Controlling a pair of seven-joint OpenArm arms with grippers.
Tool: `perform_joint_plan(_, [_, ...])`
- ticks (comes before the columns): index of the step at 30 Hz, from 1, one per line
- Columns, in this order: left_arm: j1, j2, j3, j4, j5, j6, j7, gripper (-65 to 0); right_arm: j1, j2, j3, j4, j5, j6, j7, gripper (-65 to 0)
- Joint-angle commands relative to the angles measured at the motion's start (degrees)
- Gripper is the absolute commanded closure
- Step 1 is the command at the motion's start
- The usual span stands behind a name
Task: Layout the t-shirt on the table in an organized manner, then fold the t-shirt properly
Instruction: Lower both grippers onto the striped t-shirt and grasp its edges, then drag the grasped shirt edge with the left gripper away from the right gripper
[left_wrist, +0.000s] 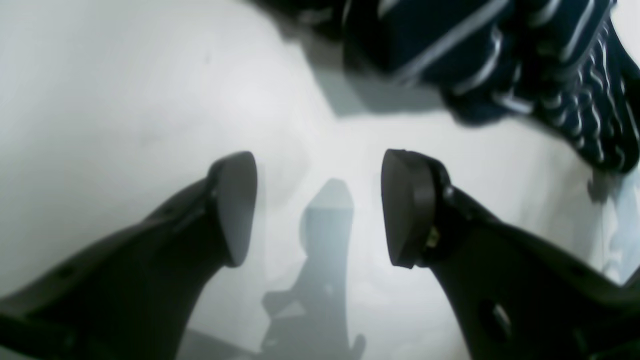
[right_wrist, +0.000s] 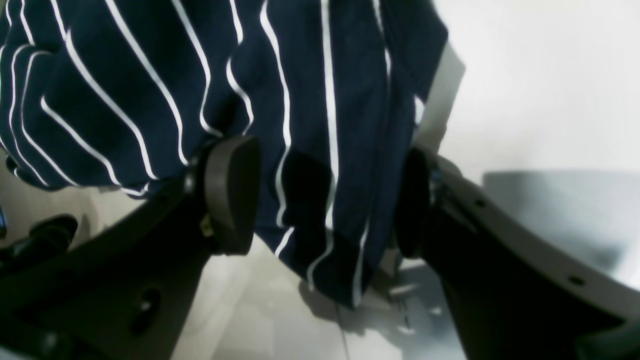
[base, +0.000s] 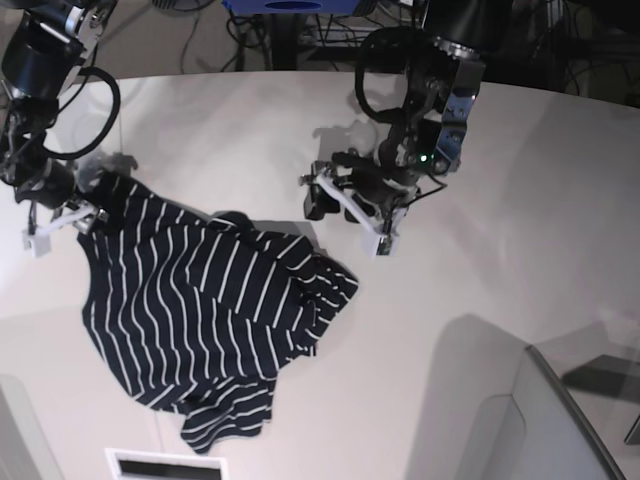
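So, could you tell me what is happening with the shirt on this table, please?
A two-armed robot is working on a striped t-shirt that lies crumpled on the white table. The right gripper is at the shirt's upper corner, with fabric hanging between its open fingers. The left gripper hovers open and empty above bare table, just beside the shirt. No fold has been made yet.
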Motion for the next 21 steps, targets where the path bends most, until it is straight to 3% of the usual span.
perform_joint_plan(1, [-1.53, 0.88, 0.2, 0.17, -0.39, -0.27, -0.86, -38.3, 0.7, 0.8, 0.16, 0.7, 0.58, 0.5, 0.43, -37.2])
perform_joint_plan(9, [-6.46, 4.66, 0.29, -1.59, -0.39, -0.27, -0.95, -38.2, 0.7, 0.8, 0.08, 0.7, 0.49, 0.5, 0.52, -37.2])
perform_joint_plan(16, [-11.55, 6.59, -0.06, -12.32, -0.31, -0.36, -1.13, -38.2, 0.7, 0.89, -0.01, 0.7, 0.49, 0.5, 0.52, -37.2])
perform_joint_plan(21, [-11.91, 7.73, 0.29, -14.87, -0.39, -0.53, -7.11, -37.8, 0.7, 0.98, -0.01, 0.7, 0.49, 0.5, 0.61, -37.2])
